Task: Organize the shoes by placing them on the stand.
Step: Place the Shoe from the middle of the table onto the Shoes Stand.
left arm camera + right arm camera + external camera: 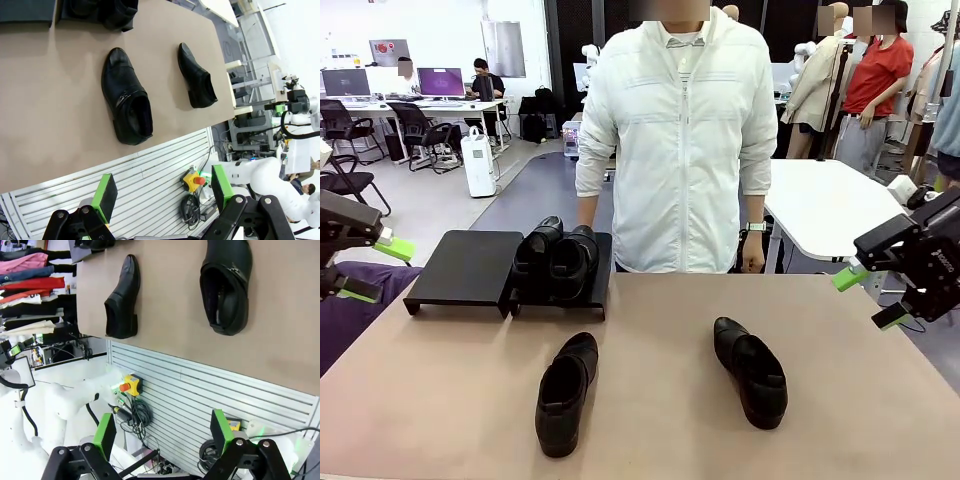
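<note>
- So, four shoes (558, 262) — two together on the right platform (604, 275) of the two-platform stand (465, 268), two apart on the desk (660, 420).
- Off the desk's sides, left gripper (375, 270) and right gripper (869, 298) — both spread wide, holding nothing.

Two black, glossy loafers (558, 258) sit side by side on the right platform (605, 272) of my low matte-black stand (460, 262). Two more lie well apart on the desk (660, 440), nearer me, toes pointing away: the left loafer (565, 392) and the right loafer (750, 371).
</note>
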### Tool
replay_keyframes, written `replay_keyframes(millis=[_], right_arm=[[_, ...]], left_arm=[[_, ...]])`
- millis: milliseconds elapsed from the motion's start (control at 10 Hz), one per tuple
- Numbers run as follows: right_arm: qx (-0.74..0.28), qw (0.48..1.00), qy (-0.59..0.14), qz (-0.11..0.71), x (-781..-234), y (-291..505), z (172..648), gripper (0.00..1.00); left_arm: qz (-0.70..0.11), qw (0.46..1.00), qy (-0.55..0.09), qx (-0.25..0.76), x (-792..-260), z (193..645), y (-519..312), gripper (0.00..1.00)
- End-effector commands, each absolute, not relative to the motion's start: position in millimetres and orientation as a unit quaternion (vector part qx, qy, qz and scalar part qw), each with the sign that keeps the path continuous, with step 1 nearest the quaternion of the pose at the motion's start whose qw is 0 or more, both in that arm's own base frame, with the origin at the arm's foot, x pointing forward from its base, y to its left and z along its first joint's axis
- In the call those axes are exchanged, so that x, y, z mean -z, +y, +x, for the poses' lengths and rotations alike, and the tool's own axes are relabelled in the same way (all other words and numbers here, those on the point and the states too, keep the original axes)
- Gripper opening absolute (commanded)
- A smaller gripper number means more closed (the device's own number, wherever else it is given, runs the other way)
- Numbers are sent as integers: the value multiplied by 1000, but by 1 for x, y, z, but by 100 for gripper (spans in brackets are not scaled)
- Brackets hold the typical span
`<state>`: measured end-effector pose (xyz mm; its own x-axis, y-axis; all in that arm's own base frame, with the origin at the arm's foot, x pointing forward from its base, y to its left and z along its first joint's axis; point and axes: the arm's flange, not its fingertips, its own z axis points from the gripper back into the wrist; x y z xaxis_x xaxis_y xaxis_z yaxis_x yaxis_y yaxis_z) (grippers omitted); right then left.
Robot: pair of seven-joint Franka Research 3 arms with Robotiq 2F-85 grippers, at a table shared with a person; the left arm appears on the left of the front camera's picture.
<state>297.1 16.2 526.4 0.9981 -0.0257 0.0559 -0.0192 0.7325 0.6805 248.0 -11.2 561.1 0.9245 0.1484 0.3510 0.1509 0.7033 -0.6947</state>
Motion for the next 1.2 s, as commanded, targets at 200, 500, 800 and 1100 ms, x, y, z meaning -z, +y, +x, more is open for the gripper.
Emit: replay_keyframes(millis=[200,500,800,1100], right_arm=[[-7,926,-31,375,-529,13,299,100],[-7,926,-31,375,-529,13,299,100],[-7,926,-31,375,-529,13,299,100],[-7,926,-31,375,-529,13,299,100]], left_arm=[[-385,902,-194,1,-561,248,-11,97],[-180,969,-97,-138,-563,285,-143,97],[-103,989,-10,-104,-510,353,-224,97],[-114,988,-22,-98,-486,338,-242,97]])
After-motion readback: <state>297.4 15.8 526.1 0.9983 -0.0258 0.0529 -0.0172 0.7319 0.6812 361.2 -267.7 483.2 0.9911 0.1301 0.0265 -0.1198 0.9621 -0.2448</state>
